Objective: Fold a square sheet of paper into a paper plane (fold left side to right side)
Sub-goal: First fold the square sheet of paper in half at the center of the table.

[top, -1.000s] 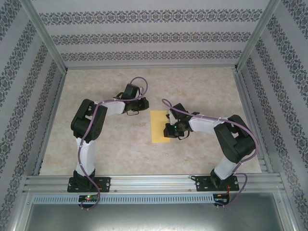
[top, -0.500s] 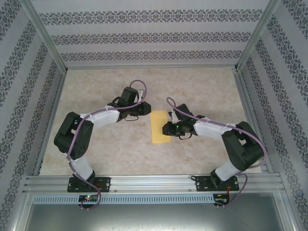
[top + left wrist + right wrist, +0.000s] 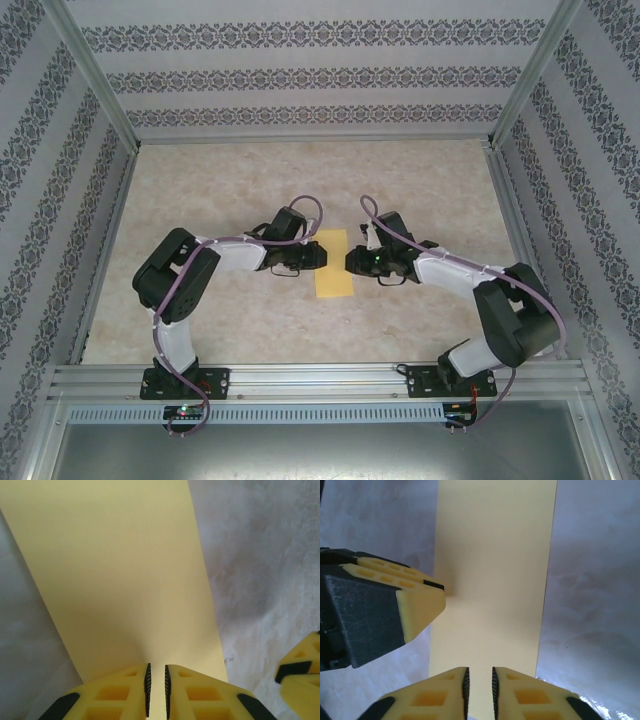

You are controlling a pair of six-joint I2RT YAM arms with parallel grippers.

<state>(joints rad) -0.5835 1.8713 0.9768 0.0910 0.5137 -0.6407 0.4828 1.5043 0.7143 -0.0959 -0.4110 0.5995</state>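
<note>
Fingers on both arms are drawn almost together. The left fingers (image 3: 115, 697) leave a thin slit between their ribbed black pads, and so do the right fingers (image 3: 530, 695). Only yellow paper shows through each slit, so I cannot tell whether either pair nips the sheet. Patterned wallpaper (image 3: 300, 75) lines the walls around a pale marbled worktop (image 3: 430, 190), and an aluminium rail (image 3: 320, 378) runs along the near edge where the bases are bolted. From there the left arm (image 3: 178, 285) and the right arm (image 3: 505, 310) bend inward toward the middle of the worktop, each trailed by a purple cable (image 3: 385, 225). Between them the square sheet of paper (image 3: 332, 265) lies flat on the worktop. It shows as a narrow yellow-orange rectangle with its long sides running away from the bases. Seen from above, the left fingers sit at its left side and the right fingers at its right side, both about midway along its length. In the right wrist view one tip of the left fingers reaches the sheet's edge and casts a small shadow on it. In the left wrist view the tips of the right fingers sit over bare worktop just beside the paper.
</note>
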